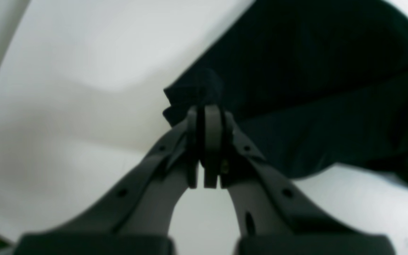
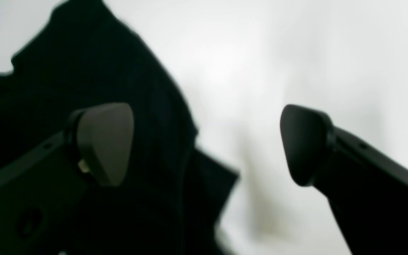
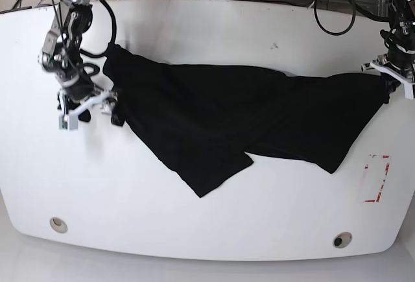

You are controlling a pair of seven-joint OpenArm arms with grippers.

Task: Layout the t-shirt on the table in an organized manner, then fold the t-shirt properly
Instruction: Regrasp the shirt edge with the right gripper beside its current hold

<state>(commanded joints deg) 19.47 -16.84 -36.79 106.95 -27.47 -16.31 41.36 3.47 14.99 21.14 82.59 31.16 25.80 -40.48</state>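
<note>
Base view: I have the black t-shirt [image 3: 214,107] sprawled across the upper middle of the white table [image 3: 130,217], in the layout step. At upper right, my left gripper [image 1: 209,109] appears to pinch a corner; at upper left, my right gripper [image 2: 207,145] is wide. Next: grasp the near edge, then spread. No writing is legible.

The glossy white table [image 3: 272,223] bears the spread black t-shirt [image 3: 214,107] and red tape marks [image 3: 378,178].
</note>
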